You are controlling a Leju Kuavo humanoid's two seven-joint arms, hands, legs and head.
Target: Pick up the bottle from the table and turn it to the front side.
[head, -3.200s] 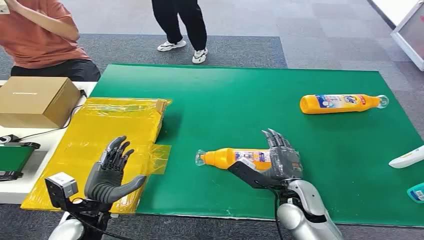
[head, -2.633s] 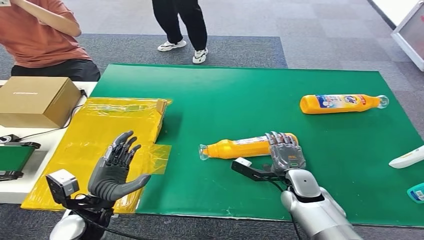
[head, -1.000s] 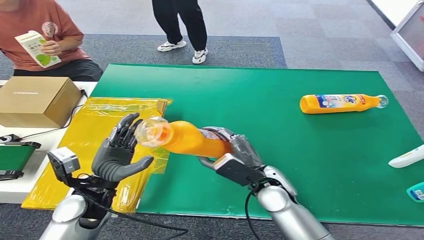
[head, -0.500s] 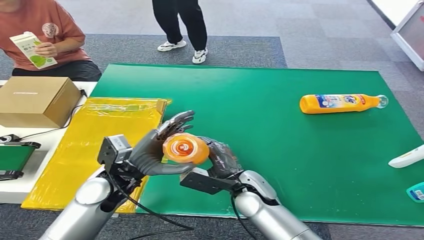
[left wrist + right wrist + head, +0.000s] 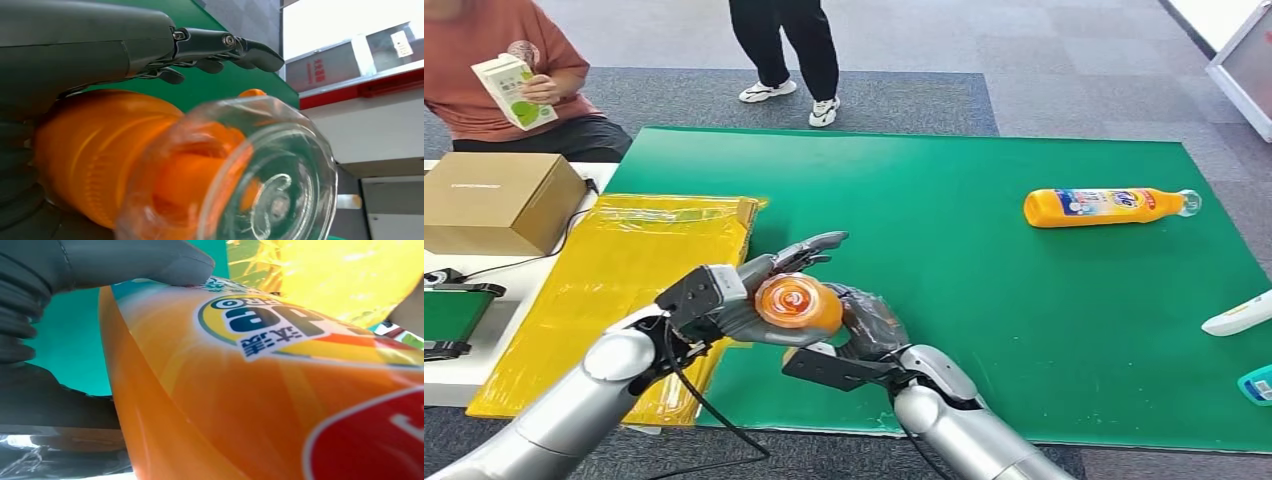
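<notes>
The orange bottle (image 5: 799, 302) was off the green surface (image 5: 984, 250), held above its near left part, long axis pointing at the camera with the clear cap nearest. The right hand (image 5: 864, 322) grasped its body from the right; the left hand (image 5: 759, 290) cupped its neck end, fingers reaching over it, whether actually gripping I cannot tell. Both hands touched it, so turning would likely mean rolling it about that axis.
</notes>
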